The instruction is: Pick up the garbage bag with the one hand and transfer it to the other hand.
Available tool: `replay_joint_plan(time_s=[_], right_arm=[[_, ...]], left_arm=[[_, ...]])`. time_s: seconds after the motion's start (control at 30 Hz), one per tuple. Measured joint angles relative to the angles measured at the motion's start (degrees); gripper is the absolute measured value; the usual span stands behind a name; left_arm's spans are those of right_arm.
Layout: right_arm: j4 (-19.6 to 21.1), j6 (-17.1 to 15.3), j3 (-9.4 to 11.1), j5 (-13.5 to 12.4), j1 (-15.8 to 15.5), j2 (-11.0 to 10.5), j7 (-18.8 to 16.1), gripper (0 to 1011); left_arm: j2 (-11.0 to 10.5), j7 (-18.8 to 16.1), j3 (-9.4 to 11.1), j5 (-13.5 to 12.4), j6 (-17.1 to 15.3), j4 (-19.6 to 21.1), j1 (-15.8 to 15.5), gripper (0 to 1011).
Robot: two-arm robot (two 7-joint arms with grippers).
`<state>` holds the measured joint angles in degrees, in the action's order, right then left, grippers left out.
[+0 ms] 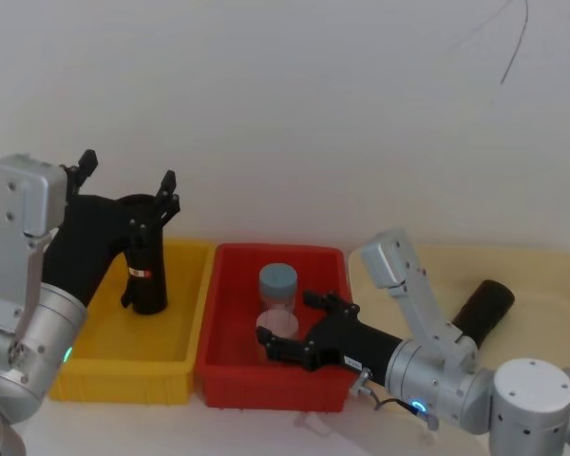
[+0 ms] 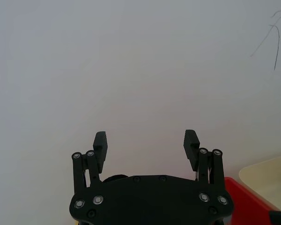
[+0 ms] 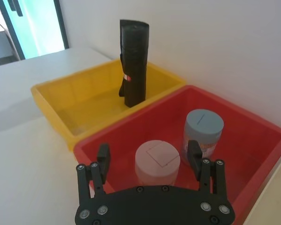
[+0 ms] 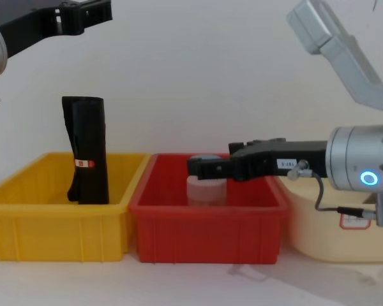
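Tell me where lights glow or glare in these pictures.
Head view: green glow on the left arm, blue on the right arm. Chest view: the blue ring light shines. Right wrist view: a bright pane behind the yellow bin.

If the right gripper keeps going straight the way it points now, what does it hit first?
Most likely the pale pink-lidded jar in the red bin: it sits just ahead between the right gripper's open fingers, with the blue-lidded jar beside it.

Right gripper (image 3: 150, 161) fingers spread wide over the red bin (image 3: 253, 140), pink-lidded jar (image 3: 157, 161) between them, blue-lidded jar (image 3: 203, 129) just beyond one fingertip, labelled black roll (image 3: 134, 61) upright farther off in the yellow bin (image 3: 75, 101)
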<state>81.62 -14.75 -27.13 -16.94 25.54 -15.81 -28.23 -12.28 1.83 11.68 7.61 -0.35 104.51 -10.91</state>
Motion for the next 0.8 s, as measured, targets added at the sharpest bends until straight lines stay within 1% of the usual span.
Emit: replay_joint_plan(time_s=[0.4, 0.8], right_arm=[[-4.7, 0.1, -1.1, -0.4, 2.5, 0.1, -1.0, 1000], [-7.1, 0.9, -2.1, -0.2, 3.7, 0.2, -0.9, 1000]], left_arm=[[-0.1, -0.1, -0.1, 0.0, 0.0, 0.1, 0.1, 1001], [-0.1, -0.1, -0.1, 0.0, 0.0, 0.1, 0.1, 1001]])
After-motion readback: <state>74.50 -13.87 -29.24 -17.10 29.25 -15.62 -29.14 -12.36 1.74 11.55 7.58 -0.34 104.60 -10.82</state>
